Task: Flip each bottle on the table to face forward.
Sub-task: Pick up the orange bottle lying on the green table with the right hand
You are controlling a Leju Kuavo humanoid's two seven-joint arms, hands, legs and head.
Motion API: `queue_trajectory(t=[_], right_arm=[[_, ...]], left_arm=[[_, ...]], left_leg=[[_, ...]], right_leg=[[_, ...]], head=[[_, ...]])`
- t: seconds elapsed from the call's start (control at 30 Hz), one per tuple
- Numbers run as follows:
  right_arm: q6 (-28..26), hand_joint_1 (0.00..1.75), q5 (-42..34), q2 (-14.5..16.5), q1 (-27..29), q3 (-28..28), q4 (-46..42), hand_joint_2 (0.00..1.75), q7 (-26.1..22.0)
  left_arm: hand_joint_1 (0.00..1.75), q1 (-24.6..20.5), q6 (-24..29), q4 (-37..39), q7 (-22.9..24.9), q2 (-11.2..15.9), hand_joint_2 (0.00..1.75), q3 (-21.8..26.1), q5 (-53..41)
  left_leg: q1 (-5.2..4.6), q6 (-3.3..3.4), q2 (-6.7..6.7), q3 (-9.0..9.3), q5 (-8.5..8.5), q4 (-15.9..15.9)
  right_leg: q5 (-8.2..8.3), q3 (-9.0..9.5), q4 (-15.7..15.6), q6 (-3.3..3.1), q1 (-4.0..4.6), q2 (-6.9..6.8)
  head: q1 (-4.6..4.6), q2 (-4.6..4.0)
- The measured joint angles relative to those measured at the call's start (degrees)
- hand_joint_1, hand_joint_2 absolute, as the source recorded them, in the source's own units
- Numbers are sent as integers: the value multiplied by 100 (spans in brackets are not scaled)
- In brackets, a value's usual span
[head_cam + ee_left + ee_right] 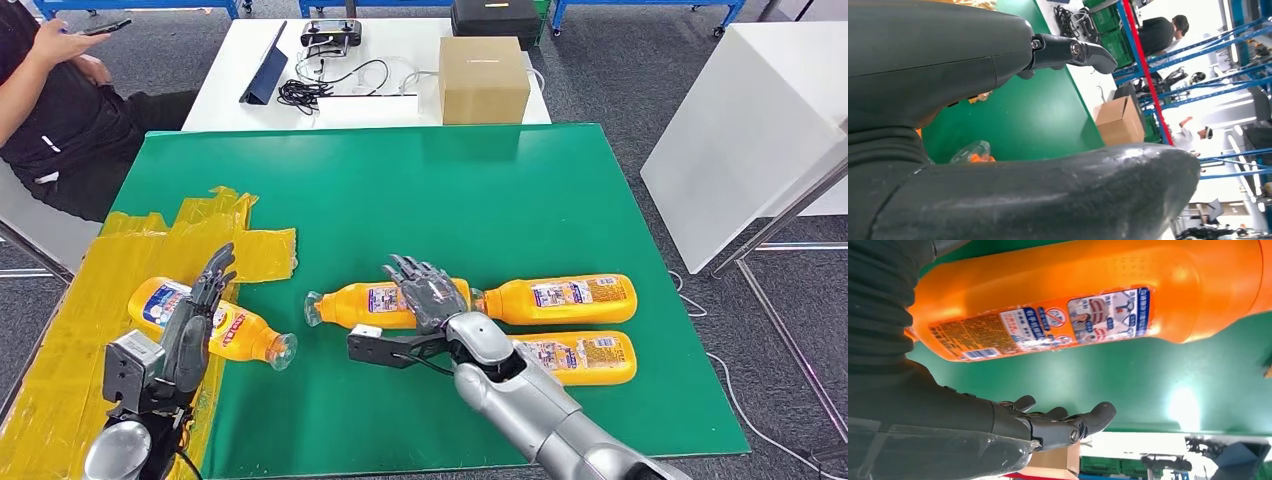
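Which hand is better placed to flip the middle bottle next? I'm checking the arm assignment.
Right. The right hand is already over the middle bottle, fingers spread above its back label. The left hand is over the left bottle on the yellow tape.

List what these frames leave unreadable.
- Head view: whether the right hand grips the middle bottle; it covers the contact.
- Head view: the left hand hides part of the left bottle.
- Right wrist view: the bottle is cut off by the edge; label print too small.
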Motion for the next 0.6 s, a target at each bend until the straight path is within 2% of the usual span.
queue_trajectory(t=[0.37, 0.6], right_arm=[[170, 0, 240, 186, -376, 394, 825, 175, 288], [519, 0, 363, 316, -485, 511, 1148, 175, 586]], left_arm=[[0, 7, 37, 0, -88, -118, 0, 170, 304], [0, -8, 99, -56, 7, -209, 0, 211, 565]], left_leg=[[0, 0, 0, -3, 0, 0], [0, 0, 1, -2, 0, 1]], right_leg=[[0, -2, 0, 0, 0, 0], [0, -4, 0, 0, 0, 0]], head=[[2, 0], [1, 0]])
